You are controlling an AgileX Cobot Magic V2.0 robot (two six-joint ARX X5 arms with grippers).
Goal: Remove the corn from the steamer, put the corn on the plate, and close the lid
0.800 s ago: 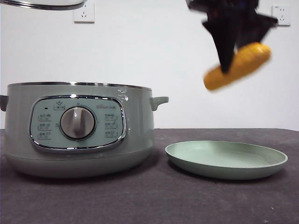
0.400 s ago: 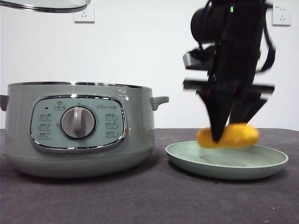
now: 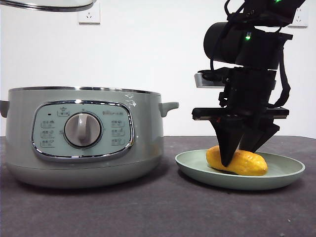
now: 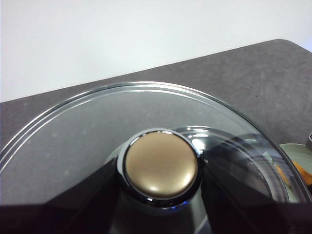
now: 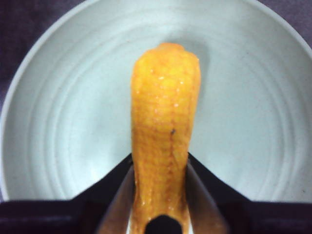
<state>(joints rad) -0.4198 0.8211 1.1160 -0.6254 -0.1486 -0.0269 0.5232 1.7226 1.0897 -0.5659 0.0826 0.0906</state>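
The yellow-orange corn [image 3: 245, 163] lies on the pale-green plate [image 3: 291, 173] at the right of the table. My right gripper [image 3: 236, 155] reaches down from above and is shut on the corn. In the right wrist view its jaws flank the cob [image 5: 163, 122] over the middle of the plate [image 5: 58, 122]. The sage-green steamer [image 3: 81, 138] stands open at the left. My left gripper [image 4: 161, 192] is shut on the knob [image 4: 161, 163] of the glass lid [image 4: 73, 131]. It holds the lid [image 3: 47, 5] high above the steamer, at the front view's top left.
A dark grey cloth [image 3: 163, 207] covers the table. A white wall with power sockets [image 3: 89, 14] stands behind. The steamer's side handle [image 3: 169, 106] points toward the plate, with a small gap between pot and plate.
My right gripper has come down with the corn from high above the plate until the corn rests on the plate. The lid stays held high at the top left.
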